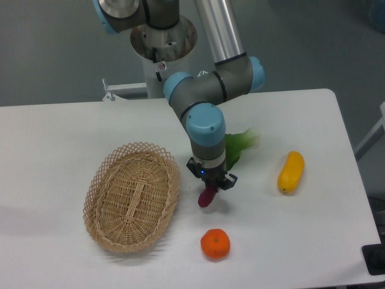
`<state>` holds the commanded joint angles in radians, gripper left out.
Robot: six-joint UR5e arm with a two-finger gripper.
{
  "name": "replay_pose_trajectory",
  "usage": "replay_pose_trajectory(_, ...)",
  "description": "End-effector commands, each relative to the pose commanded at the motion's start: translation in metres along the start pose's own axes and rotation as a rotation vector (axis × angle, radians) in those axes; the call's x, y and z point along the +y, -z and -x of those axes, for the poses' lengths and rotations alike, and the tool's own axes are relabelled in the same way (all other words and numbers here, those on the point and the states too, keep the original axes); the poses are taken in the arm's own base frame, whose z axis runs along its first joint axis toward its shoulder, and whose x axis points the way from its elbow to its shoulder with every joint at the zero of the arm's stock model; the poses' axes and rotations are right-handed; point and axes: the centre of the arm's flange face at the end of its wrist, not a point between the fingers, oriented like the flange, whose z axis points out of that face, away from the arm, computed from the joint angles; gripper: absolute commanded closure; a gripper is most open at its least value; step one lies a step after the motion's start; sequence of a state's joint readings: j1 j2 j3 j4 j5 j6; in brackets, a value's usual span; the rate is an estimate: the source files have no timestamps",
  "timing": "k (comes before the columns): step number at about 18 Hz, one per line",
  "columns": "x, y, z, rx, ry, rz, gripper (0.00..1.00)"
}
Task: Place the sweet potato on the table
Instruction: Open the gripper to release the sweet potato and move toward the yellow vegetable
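Note:
The sweet potato (pixel 207 197) is a small dark magenta piece hanging point-down from my gripper (pixel 210 185), just right of the basket. The gripper is shut on its upper end and holds it at or just above the white table (pixel 54 132); I cannot tell whether its lower tip touches the surface. The arm's wrist hides the top of the gripper.
An oval wicker basket (pixel 132 196) stands left of the gripper, close to it. A round orange (pixel 215 244) lies in front of the gripper. A yellow oblong fruit (pixel 290 172) lies to the right. A green leafy vegetable (pixel 240 144) lies behind the wrist.

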<state>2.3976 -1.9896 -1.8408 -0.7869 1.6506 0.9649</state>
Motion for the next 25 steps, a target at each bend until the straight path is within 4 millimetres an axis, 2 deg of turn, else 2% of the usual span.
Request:
replay_pose_trajectory(3,-0.004,0.007,0.006,-0.020,-0.032,-0.011,0.00)
replay_pose_trajectory(6,-0.006,0.025,0.014,-0.054,-0.058,-0.029,0.00)
replay_pose_trajectory(8,-0.008,0.048,0.024,-0.094,-0.054,-0.056,0.00)
replay_pose_trajectory(13,-0.006,0.101,0.063,-0.178,-0.005,-0.123,0.00)
replay_pose_trajectory(16,-0.001,0.136,0.095,-0.224,0.030,-0.176,0.00)
replay_pose_trajectory(22,0.043,0.191,0.134,-0.253,0.024,-0.191,0.00)
replay_pose_trajectory(25,0.083,0.213,0.142,-0.230,-0.077,-0.136,0.00)
